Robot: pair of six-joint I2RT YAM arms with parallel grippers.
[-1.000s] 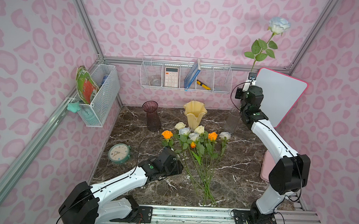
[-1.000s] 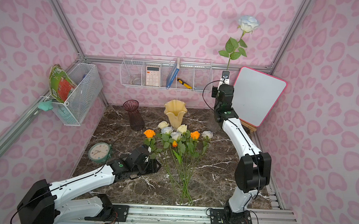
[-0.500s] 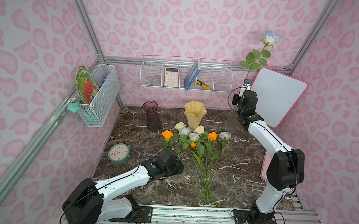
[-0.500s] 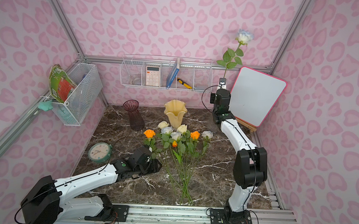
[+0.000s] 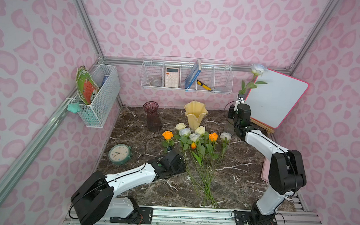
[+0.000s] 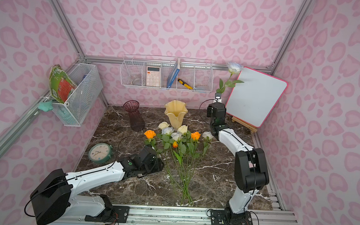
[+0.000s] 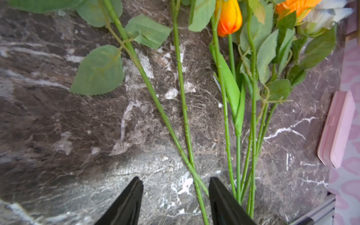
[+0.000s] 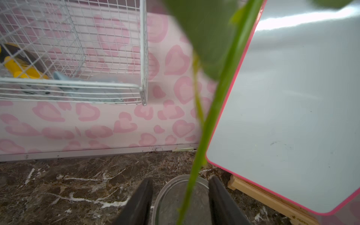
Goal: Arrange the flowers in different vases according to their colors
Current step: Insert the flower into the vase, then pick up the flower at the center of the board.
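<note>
Glossy veined marble tabletop [image 5: 235,162]; white wire-mesh basket [image 5: 187,75]; clear glass vase [image 8: 175,198].

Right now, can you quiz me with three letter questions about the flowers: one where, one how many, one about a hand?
1. The standing bluish rose has its stem in: A purple vase, B clear vase, C yellow vase.
2. Orange roses lying on the table: A two, B five, C none.
3. The left hand is: A shut on the clock, B holding the yellow vase, C open around stems.
Answers: B, the right wrist view shows the stem inside the glass rim; A, both top views show two; C, its fingers stand apart.
</note>
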